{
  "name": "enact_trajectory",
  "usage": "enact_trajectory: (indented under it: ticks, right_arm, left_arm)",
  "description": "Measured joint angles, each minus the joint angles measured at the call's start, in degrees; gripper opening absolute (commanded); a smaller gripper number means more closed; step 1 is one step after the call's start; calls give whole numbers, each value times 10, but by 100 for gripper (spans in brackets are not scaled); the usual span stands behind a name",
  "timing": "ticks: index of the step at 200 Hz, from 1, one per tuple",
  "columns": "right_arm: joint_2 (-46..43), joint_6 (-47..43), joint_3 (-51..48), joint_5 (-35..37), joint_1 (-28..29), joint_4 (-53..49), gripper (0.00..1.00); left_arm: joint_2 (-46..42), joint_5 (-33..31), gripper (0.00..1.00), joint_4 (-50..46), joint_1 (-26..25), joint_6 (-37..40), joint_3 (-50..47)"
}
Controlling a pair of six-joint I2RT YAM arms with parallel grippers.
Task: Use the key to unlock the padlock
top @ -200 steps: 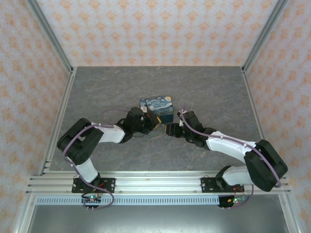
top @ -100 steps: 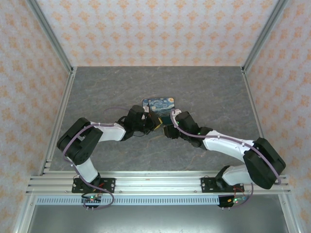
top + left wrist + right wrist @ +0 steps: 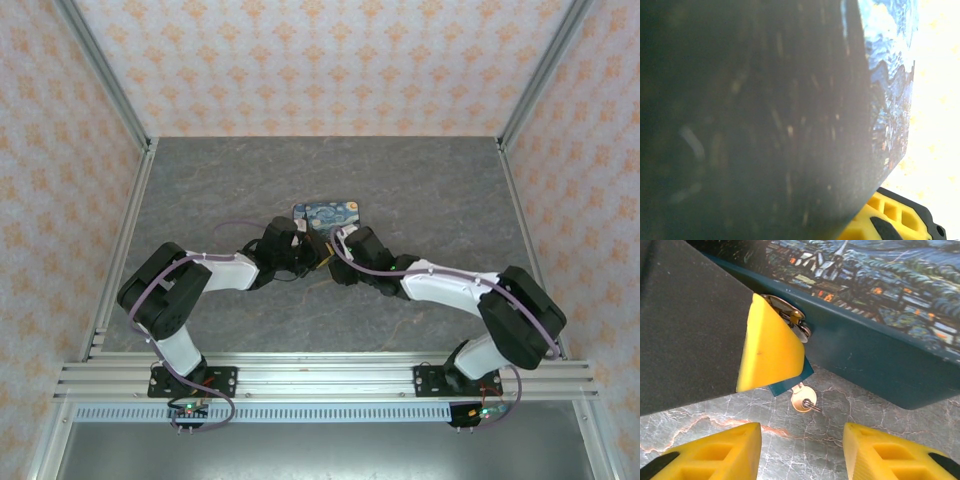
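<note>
Standing over the rig, I am looking at a box [image 3: 330, 212] lying flat, painted face up, near the middle of the grey tabletop [image 3: 220, 190], a little toward its far edge. Both arms are reaching in from the near edge and meeting at the box's near side, so that part of it is hiding under them in the top view.

The left gripper [image 3: 308, 250] is sitting closed tight on the padlock at the box's teal near edge. In the right wrist view its yellow fingertip [image 3: 771, 350] is pressing right up to a round metal fitting in that edge, and the padlock [image 3: 788, 382] is showing its teal body from beneath the tip, pinched there as far as I can tell. The key is sticking out just below the padlock's body, above the marbled surface.

The right gripper [image 3: 802, 435] is hovering just beside the key with its two yellow fingers standing partly apart and nothing between them but the tabletop.

The left wrist view is mostly showing a dark blur, with a strip of the box's blue painting along the right and one yellow finger at the bottom.
</note>
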Motion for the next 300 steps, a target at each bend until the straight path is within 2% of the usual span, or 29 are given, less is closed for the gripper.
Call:
enact_trajectory:
  ticks: [109,144,200,223,231,242,252,276,300]
  right_arm:
    - [54,-17,42,33,6,-10,36]
    - [60,-19,51,35,9,-15,26]
    - [63,-21,55,38,9,-25,0]
    - [63,-19,55,38,9,-26,0]
    - [63,-19,55,37,9,-27,9]
    - [62,-16,55,36,9,-27,38]
    - [62,-12,55,34,9,-27,52]
    - [46,-9,50,25,9,-27,60]
    - [-11,1,27,17,8,-30,65]
  left_arm:
    - [0,11,0,0,0,0,5]
    - [0,11,0,0,1,0,6]
    - [0,11,0,-2,4,1,6]
    - [0,10,0,-2,4,4,6]
    - [0,10,0,-2,4,4,6]
    - [0,10,0,-2,4,4,6]
    - [0,11,0,-2,4,4,6]
    - [0,11,0,-2,4,4,6]
    - [0,11,0,-2,4,10,6]
